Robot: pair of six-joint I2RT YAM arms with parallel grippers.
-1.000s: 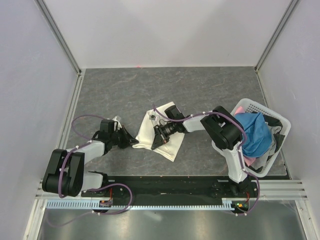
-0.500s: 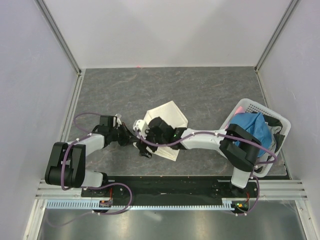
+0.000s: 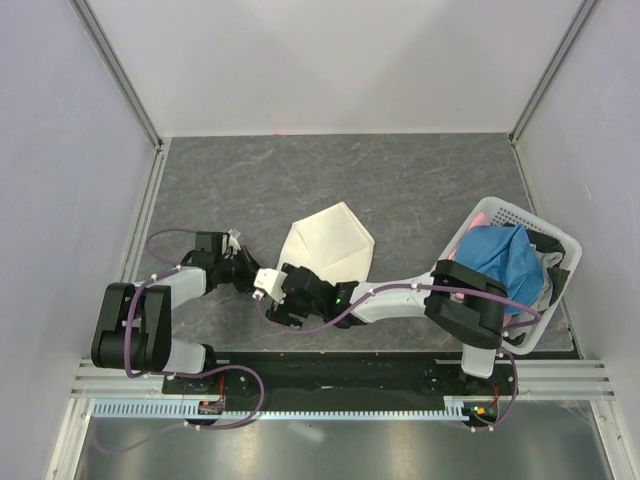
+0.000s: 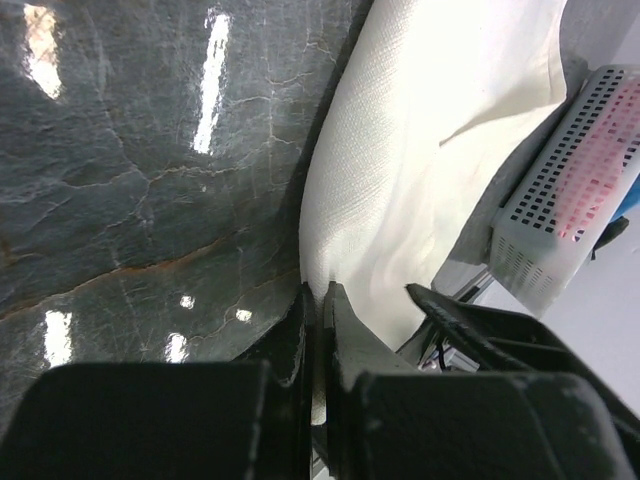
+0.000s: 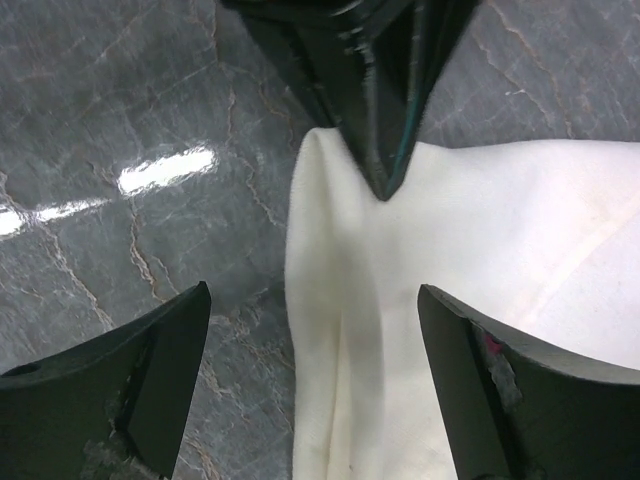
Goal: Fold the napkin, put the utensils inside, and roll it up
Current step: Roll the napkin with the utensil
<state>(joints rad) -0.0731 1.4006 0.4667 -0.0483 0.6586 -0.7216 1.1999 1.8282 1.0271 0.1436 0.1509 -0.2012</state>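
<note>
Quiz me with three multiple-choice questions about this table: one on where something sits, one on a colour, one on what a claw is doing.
1. Where does the white basket stand?
A) far left corner
B) at the right edge of the table
C) dead centre

2. What colour is the big cloth in it?
A) green
B) yellow
C) blue

3. What is the left gripper doing?
A) pinching a corner of the napkin
B) hanging open over bare stone
C) gripping a spoon

Answers: 1 B, it sits far right in the top view; 2 C, blue fabric fills it; 3 A, the left wrist view shows its fingers closed on the cream cloth.
</note>
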